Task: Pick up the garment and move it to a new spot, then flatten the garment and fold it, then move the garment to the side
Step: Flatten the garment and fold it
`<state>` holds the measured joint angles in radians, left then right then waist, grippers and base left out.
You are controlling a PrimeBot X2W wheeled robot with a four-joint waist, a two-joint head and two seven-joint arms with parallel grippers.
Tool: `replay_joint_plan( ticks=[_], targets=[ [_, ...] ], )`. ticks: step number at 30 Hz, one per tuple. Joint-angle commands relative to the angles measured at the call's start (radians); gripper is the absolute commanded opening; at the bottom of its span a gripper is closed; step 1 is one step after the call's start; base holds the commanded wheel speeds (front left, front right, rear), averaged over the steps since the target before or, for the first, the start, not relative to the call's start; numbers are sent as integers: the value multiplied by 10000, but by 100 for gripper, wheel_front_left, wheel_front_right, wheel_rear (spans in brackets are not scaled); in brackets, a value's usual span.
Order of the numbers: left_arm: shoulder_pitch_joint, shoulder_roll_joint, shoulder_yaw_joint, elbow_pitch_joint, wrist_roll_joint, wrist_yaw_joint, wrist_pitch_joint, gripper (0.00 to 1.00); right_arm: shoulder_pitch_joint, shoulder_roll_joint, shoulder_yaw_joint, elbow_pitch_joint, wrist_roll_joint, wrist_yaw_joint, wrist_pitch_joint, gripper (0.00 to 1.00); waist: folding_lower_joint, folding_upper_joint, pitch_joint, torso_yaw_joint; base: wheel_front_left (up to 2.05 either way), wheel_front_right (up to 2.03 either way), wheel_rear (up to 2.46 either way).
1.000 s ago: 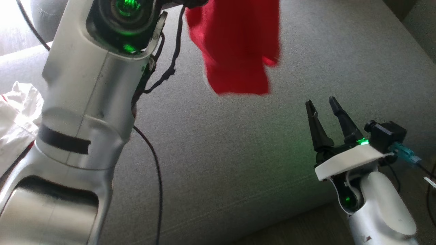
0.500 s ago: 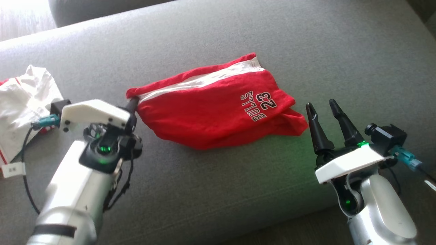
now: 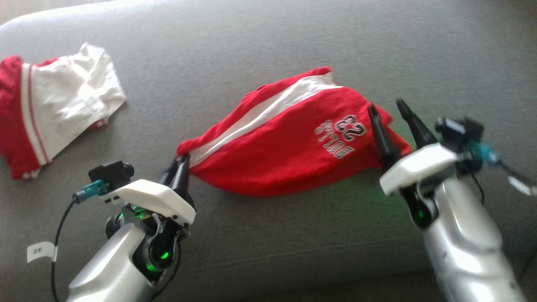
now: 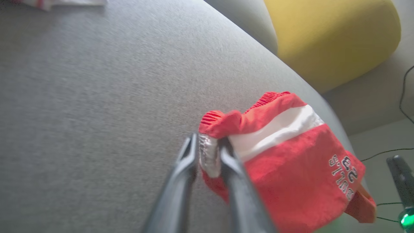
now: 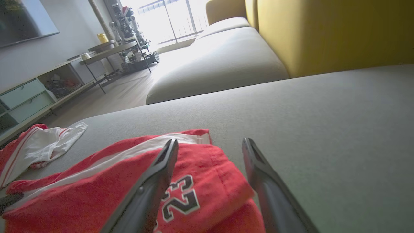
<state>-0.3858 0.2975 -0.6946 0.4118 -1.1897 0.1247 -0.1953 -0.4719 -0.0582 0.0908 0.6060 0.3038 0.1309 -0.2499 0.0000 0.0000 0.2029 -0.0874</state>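
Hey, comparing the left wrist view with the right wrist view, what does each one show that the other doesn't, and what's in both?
Left wrist, not right wrist: a close look at the gathered waistband of the shorts, caught between the fingers of the left end effector.
Right wrist, not left wrist: both fingers of the right end effector, apart, over the 23 print; a drawer unit; a bright window.
Both: the red shorts with white stripe and 23 print, the gray seat, a yellow cushion.
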Motion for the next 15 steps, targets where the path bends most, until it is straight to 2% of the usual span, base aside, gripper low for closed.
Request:
replay_joint_plan(
  ticks=[1, 5, 9, 15],
  targets=[
    [-362, 258, 375, -349, 276, 62, -256, 100, -546, 80, 309, -107, 21, -2, 17, 100, 0, 0, 160, 312, 0, 0, 0],
    [-300, 153, 515, -907, 1752, 414, -638, 100, -1688, 80, 479, 963, 203, -2, 553, 100, 0, 0, 295, 704, 0, 0, 0],
    [224, -181, 1155, -2050, 3768, 809, -659, 100, -2774, 80, 527, 2187, 303, -2, 1462, 100, 0, 0, 371, 1090, 0, 0, 0],
    [1149, -891, 1595, -2962, 5659, 712, -662, 100, -3979, 74, 49, 3807, -153, -2, 2361, 100, 0, 0, 408, 1567, 0, 0, 0]
  ],
)
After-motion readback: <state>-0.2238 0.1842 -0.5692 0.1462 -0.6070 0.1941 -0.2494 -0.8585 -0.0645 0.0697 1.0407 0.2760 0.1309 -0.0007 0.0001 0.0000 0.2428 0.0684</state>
